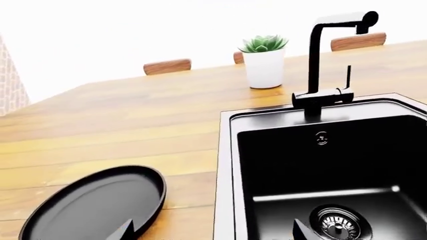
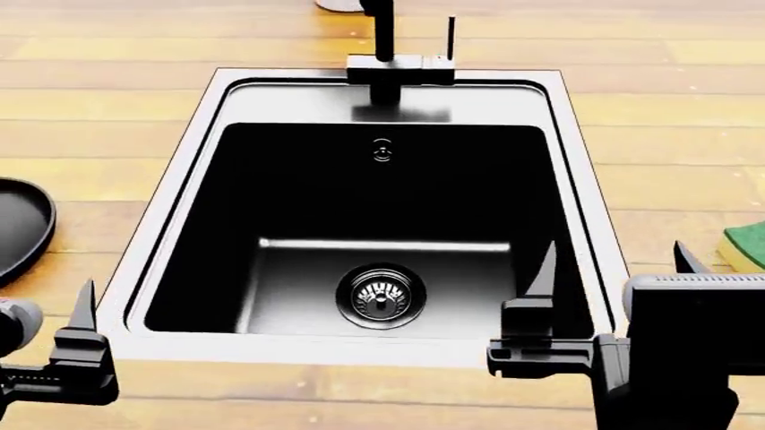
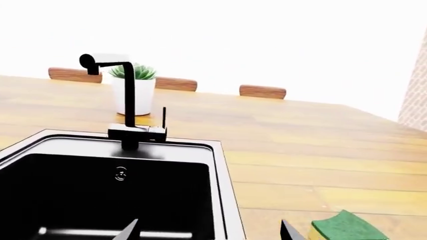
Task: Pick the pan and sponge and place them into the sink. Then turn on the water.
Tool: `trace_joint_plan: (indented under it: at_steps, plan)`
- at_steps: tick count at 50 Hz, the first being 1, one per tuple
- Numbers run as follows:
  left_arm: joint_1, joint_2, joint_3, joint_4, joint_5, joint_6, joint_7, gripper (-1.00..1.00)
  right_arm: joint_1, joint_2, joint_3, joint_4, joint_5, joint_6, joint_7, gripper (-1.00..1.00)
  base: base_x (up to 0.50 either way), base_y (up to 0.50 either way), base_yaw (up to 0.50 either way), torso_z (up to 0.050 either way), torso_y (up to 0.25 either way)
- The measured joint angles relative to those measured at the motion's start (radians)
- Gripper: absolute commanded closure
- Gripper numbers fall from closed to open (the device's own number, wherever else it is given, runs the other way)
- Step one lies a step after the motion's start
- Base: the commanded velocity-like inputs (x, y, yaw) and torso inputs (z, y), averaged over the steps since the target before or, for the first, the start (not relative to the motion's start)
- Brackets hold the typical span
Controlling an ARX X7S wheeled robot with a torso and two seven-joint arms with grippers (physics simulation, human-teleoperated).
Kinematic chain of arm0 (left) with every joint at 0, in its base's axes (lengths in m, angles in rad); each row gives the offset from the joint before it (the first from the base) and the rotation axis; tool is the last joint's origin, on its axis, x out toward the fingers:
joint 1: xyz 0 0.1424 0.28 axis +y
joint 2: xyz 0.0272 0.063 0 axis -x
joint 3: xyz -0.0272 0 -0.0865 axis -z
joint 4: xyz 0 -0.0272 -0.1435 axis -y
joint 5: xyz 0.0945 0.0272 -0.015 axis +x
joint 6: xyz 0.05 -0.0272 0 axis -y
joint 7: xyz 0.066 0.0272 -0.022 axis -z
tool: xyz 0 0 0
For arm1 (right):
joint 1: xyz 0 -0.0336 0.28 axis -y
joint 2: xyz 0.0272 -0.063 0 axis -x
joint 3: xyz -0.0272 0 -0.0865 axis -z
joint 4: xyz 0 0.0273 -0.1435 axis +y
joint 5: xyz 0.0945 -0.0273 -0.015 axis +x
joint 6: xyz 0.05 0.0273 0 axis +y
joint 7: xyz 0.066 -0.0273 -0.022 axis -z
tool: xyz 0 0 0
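Over sink (image 2: 167, 224) front edge, hovering both grippers, jaws apart, holding nothing. Pan (image 2: 21, 224) sitting on counter left, sponge (image 2: 747, 246) right, basin empty. Starting pick step; next: lowering left gripper (image 2: 84, 345) onto pan rim.

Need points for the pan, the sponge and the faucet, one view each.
pan (image 1: 93, 205): left wrist view, on its flat black inner surface.
sponge (image 3: 347, 226): right wrist view, on its green scouring top.
faucet (image 2: 385, 67): head view, on its base block at the sink's back rim.
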Motion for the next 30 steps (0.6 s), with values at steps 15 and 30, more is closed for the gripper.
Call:
trace_joint_plan:
  at_steps: [15,30]
  plan:
    - [0.006,-0.009,-0.014,0.004,-0.013,-0.018,-0.002,-1.0,-0.007,0.002,0.003,0.003,0.013,-0.004,-0.005,-1.0,0.0,0.48,0.0,0.0,0.0]
    - [0.005,-0.022,-0.064,0.024,-0.048,-0.081,0.005,-1.0,0.0,-0.002,0.005,0.001,0.031,-0.004,-0.006,-1.0,0.0,0.32,0.0,0.0,0.0]
